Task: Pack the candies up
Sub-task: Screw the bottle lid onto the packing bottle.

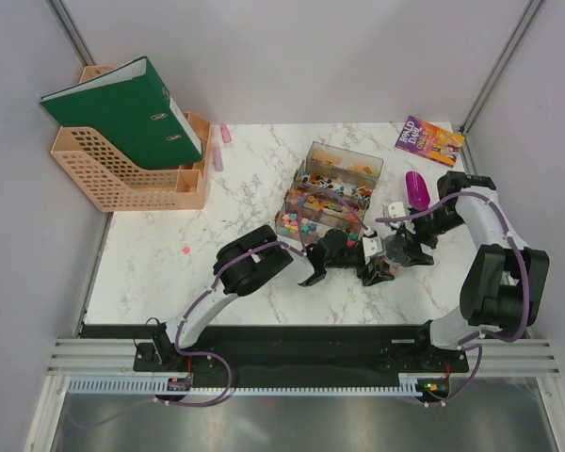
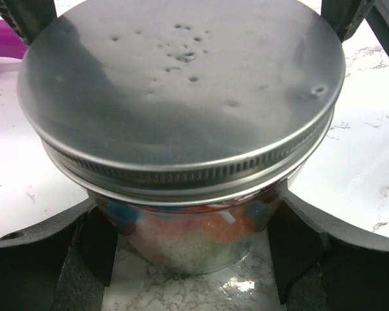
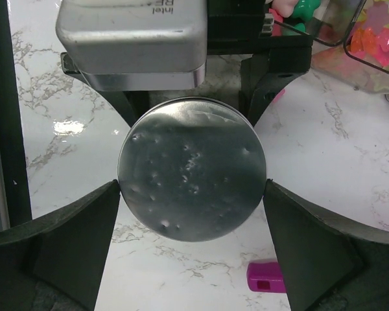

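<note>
My left gripper (image 2: 194,262) is clamped on the glass body of the jar (image 2: 194,243), one finger pressed to either side just under the lid's rim. My right gripper (image 3: 193,217) faces it from the opposite side with its jaws spread wide, a fingertip at each edge of the metal lid (image 3: 192,168). From the wrist view I can't tell whether they bite on the lid or only flank it.

The lid sits flat on the jar. Through the glass I see candies (image 2: 201,223) in pink, blue and orange filling the part that shows. So I judge the filling done and the lid step in hand: seated, maybe not yet tight.

The jar stands on the table (image 1: 169,282) between my two arms, just in front of the clear trays (image 1: 347,155), which hold plenty more candies. The purple scoop (image 1: 416,190) lies beside my right arm, in neither gripper.
</note>
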`<action>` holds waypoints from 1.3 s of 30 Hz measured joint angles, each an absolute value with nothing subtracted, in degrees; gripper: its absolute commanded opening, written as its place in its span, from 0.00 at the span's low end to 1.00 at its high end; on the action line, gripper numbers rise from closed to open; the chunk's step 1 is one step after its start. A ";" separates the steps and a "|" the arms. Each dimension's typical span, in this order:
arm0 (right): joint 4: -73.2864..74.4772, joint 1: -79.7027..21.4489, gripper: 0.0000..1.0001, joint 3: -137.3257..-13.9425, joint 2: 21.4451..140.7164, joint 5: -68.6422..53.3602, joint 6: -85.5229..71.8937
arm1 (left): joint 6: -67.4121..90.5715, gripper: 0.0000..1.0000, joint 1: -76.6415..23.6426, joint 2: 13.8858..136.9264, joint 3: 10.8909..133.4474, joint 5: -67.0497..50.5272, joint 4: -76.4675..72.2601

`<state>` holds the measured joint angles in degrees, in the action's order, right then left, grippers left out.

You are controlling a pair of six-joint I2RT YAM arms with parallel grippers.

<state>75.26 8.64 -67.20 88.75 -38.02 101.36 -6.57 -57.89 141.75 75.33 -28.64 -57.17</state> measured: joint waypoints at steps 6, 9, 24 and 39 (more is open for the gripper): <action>73.19 8.47 0.98 -65.12 86.61 -36.84 101.19 | -7.14 0.02 -57.89 141.75 75.35 -28.69 -57.17; 71.90 8.60 0.98 -63.81 85.56 -35.86 101.21 | -7.40 0.02 -57.89 141.75 75.40 -28.82 -57.12; 73.63 15.05 0.98 -56.42 76.73 -28.03 99.74 | -7.97 0.02 -57.87 142.17 77.36 -29.21 -54.68; 75.68 16.93 0.98 -71.37 87.44 -34.63 106.69 | -8.01 0.02 -57.87 142.08 77.28 -29.12 -54.65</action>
